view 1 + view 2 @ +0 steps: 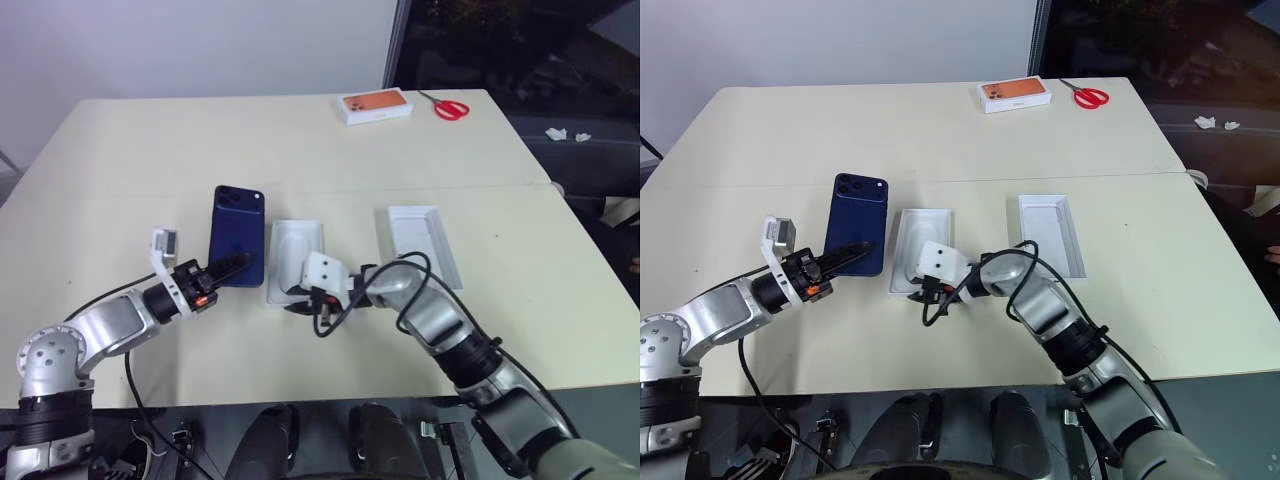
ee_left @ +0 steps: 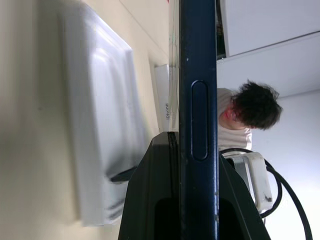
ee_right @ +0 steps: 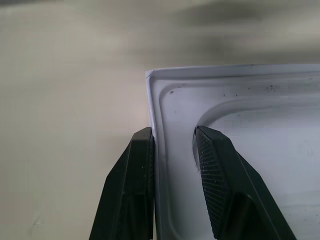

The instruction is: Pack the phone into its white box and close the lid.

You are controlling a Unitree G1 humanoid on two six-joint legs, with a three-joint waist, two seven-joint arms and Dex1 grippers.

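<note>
Black fingers [image 2: 200, 200] of the left gripper [image 1: 236, 266] are clamped on the near end of the phone [image 1: 238, 235], one finger on each face; in the left wrist view the navy edge with its side button runs straight up between them. Seen from the head, the phone shows its back, camera cluster at the far corner, above the cream table [image 1: 150, 150].

Right gripper [image 3: 172, 150] straddles the near left wall of the white box [image 1: 296, 258], one finger [image 3: 135, 175] outside against the wall, the other [image 3: 215, 170] inside on the moulded white insert; whether they pinch the wall I cannot tell. That box lies just beside the phone, on its right.

Further right lies the lid [image 1: 424, 242], hollow side up and apart from the box. At the table's far edge sit an orange-printed box [image 1: 375, 107] and red-handled scissors [image 1: 448, 107]. A person's head [image 2: 252, 107] shows in the left wrist view.
</note>
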